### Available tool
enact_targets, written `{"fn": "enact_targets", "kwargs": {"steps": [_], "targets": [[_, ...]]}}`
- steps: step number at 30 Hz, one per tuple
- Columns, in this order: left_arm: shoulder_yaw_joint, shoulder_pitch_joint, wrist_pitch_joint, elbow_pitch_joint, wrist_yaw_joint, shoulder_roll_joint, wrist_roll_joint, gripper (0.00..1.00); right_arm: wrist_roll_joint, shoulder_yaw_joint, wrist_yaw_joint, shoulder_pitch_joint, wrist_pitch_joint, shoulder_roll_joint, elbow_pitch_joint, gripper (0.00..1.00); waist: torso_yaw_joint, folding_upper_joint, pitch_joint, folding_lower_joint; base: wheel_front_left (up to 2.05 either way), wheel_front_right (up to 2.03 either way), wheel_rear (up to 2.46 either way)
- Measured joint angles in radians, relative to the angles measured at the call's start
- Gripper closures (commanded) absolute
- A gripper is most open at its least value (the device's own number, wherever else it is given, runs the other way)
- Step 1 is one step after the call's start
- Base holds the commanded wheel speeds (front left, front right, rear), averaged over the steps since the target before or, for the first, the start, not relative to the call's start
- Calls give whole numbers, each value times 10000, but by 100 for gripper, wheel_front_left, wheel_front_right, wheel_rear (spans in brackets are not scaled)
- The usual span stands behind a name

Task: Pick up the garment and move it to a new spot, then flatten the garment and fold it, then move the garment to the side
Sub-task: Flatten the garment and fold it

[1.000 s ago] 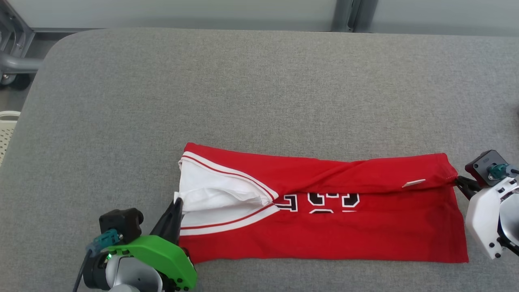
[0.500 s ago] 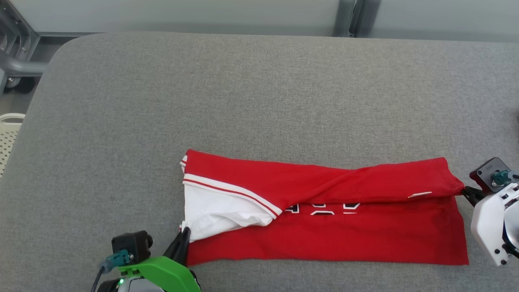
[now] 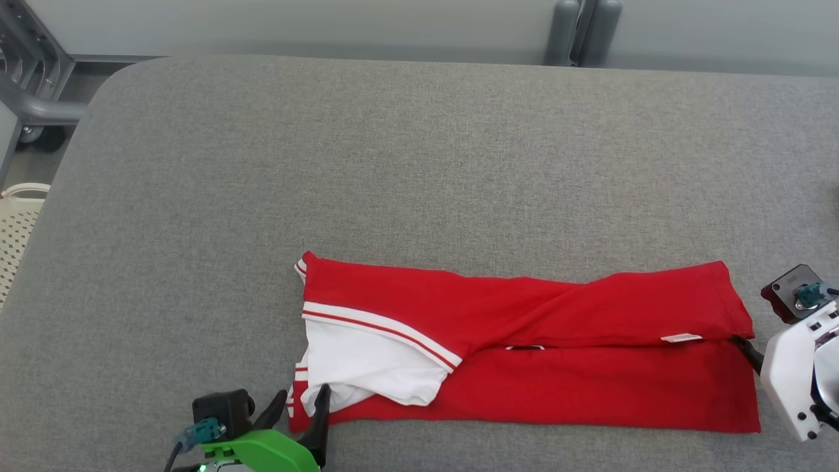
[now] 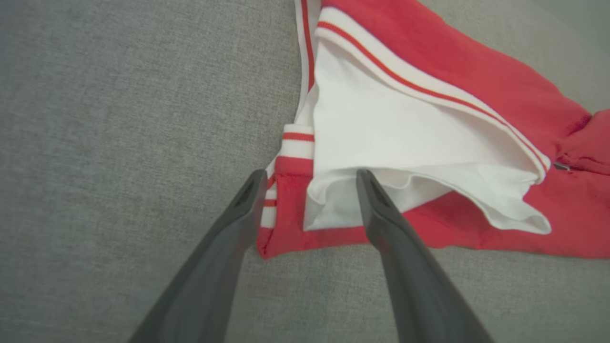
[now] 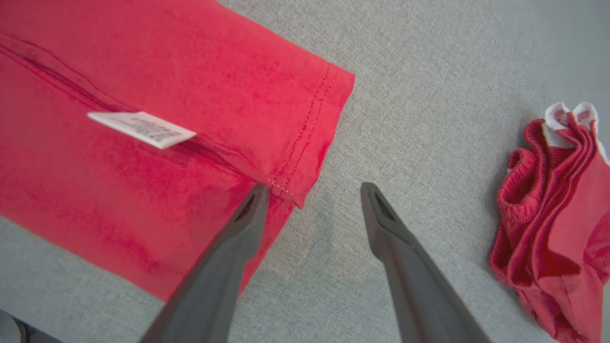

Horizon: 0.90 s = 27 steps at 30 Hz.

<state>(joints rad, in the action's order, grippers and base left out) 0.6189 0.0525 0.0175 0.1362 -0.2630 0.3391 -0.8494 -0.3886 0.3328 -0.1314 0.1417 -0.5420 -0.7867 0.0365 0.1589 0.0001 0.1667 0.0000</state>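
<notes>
The garment is a red jersey with white trim, folded lengthwise into a long band near the front of the grey table. White lining shows at its left end. At that end my left gripper stands open. In the left wrist view the left gripper straddles the white lining without pinching it. My right gripper is open at the garment's right end, one fingertip just beside the hemmed corner. A white care label lies on the fold.
A second, crumpled red cloth lies on the table to the right of my right gripper. A white perforated basket and a metal frame with a wheel stand off the table's left edge. A grey post rises behind the table.
Both grippers carried the garment's upper layer toward the near edge, covering the black numerals, then opened and let go. The head camera has also shifted a little.
</notes>
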Motion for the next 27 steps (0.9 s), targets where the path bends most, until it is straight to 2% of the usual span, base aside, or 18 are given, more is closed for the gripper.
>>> {"fn": "enact_targets", "kwargs": {"steps": [8,13,15,17,20,24,27], "targets": [[-198,200,-1166,430,512,98,322,0,44,-888,0,-746,221,662,-282,0,47,0,-228,0,0,0,0],[-746,209,-2357,282,947,121,320,0,203,-2029,0,-1332,709,1335,-752,0,70,0,-426,0,0,0,0],[-980,226,-2637,98,1448,96,372,0,314,-2437,0,-1604,961,1762,-899,0,82,0,-515,0,0,0,0],[-1425,261,-2754,-61,1716,15,564,0,370,-2719,0,-1913,1131,2259,-1041,0,90,0,-616,0,0,0,0],[-2529,191,-2790,-382,1705,-391,1083,0,483,-3152,0,-2236,1532,3047,-1246,0,94,-1,-789,0,0,0,0],[-3262,-132,-2798,-652,1662,-679,2324,0,598,-3551,0,-2518,2169,4004,-1335,0,74,0,-1041,0,0,0,0],[-3674,-349,-2798,-648,1854,-961,2556,0,677,-3802,2,-2609,2819,4723,-1271,0,48,0,-1231,0,0,0,0]]}}
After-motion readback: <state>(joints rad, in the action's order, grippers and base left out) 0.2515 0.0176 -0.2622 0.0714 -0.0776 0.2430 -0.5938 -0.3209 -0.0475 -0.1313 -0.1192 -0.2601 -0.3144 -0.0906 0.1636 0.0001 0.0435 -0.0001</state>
